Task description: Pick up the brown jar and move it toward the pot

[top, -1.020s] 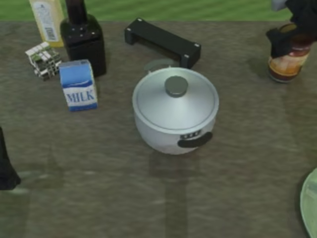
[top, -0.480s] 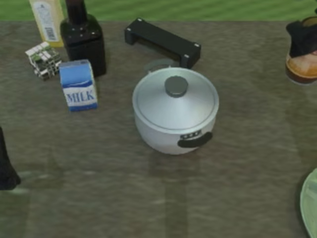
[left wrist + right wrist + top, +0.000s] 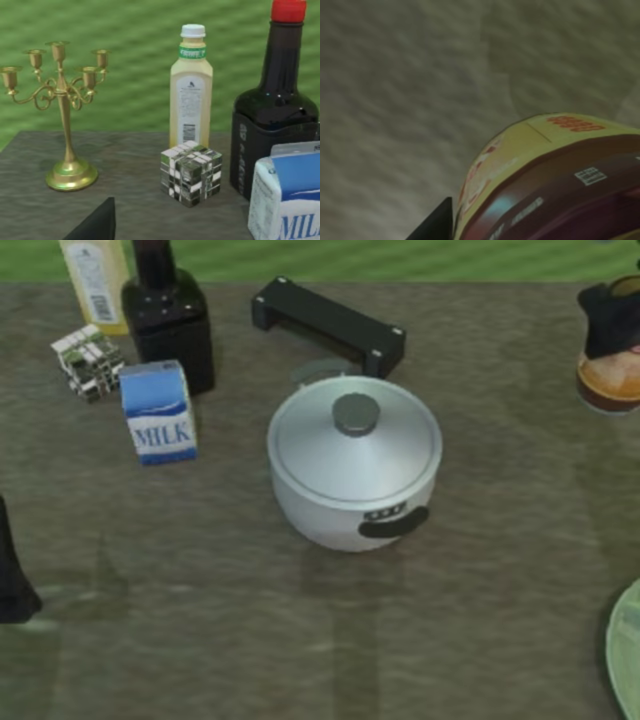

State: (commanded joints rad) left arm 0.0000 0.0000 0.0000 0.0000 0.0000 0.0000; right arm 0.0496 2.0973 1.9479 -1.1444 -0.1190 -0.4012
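The brown jar [image 3: 606, 380] hangs above the table at the far right edge, its orange-tan label showing below black fingers. My right gripper [image 3: 612, 322] is shut on its upper part from above. In the right wrist view the jar [image 3: 555, 170] fills the lower corner, with one dark fingertip [image 3: 437, 225] pressed against its label. The silver-grey pot [image 3: 355, 455] with domed lid and black handle stands mid-table, well left of the jar. My left arm [image 3: 12, 580] is parked at the left edge, its fingers [image 3: 97, 225] open around nothing.
A milk carton [image 3: 158, 412], mirror cube [image 3: 88, 360], tall black bottle [image 3: 170, 320] and yellow bottle [image 3: 95, 280] crowd the back left. A black bar-shaped object [image 3: 328, 325] lies behind the pot. A green plate rim [image 3: 628, 650] shows front right. A brass candelabra [image 3: 62, 115] stands farther left.
A second ago the jar stood on the table; the right gripper lifted it up and toward the right edge. Over the last half second it has hardly moved.
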